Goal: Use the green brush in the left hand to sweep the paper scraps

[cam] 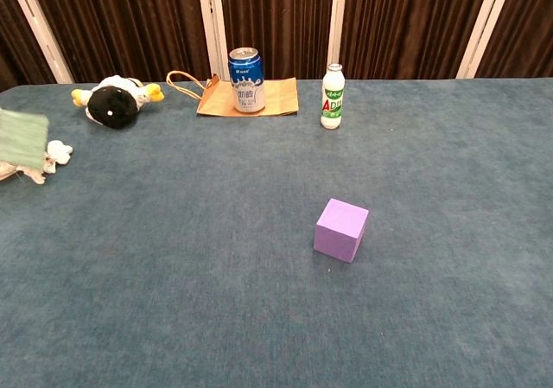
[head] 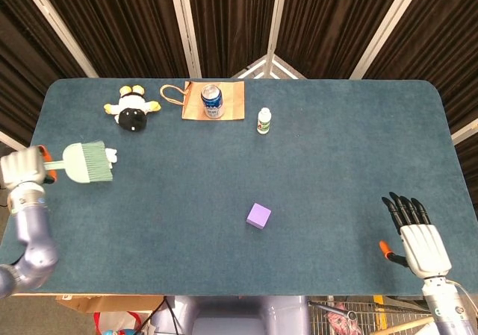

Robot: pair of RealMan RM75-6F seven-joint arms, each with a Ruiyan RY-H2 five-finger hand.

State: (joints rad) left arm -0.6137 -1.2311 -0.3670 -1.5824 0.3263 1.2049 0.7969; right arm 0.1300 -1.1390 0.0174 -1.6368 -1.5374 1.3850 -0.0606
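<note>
My left hand (head: 22, 170) holds the green brush (head: 86, 163) by its handle at the table's left edge. The bristles point right and lie over the white paper scraps (head: 111, 154), of which only a bit shows in the head view. In the chest view the brush (cam: 22, 135) is blurred at the left border, with the scraps (cam: 57, 152) just beside it. My right hand (head: 415, 232) is at the near right corner, fingers straight and apart, holding nothing.
A black and yellow plush toy (head: 132, 110) lies at the back left. A blue can (head: 212, 100) stands on a brown paper bag (head: 231, 100), with a small white bottle (head: 264, 120) to its right. A purple cube (head: 258, 215) sits mid-table.
</note>
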